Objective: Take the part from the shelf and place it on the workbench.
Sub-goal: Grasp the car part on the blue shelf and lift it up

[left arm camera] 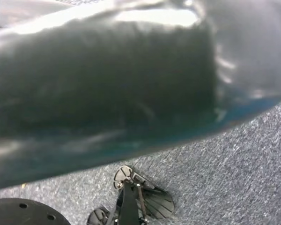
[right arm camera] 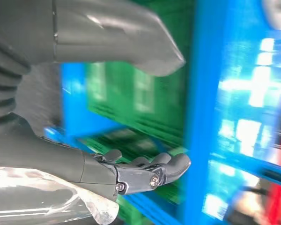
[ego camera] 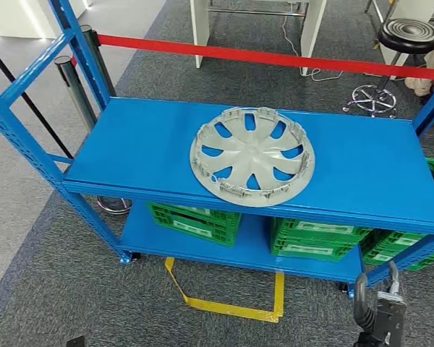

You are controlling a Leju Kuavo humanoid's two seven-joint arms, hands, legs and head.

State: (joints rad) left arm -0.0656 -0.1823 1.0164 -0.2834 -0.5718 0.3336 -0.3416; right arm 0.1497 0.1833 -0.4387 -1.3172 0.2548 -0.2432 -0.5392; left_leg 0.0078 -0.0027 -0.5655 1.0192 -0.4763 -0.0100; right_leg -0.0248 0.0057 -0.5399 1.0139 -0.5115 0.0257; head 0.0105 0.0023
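Resting on the blue shelf (ego camera: 367, 166) above grey carpet (ego camera: 67, 289), the part (ego camera: 252, 155) lies untouched; right robot hand (right arm camera: 132, 173) empty, fingers apart.

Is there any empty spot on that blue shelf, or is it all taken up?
The top shelf is bare left of the grey wheel cover, and again to its right up to the blue post. The lower level is crowded with green crates.

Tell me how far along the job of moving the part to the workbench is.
Barely begun. The silver hubcap lies flat on the blue shelf, untouched. The right hand is open, holding nothing, low beside the green crates. Grasping, lifting and carrying all remain.
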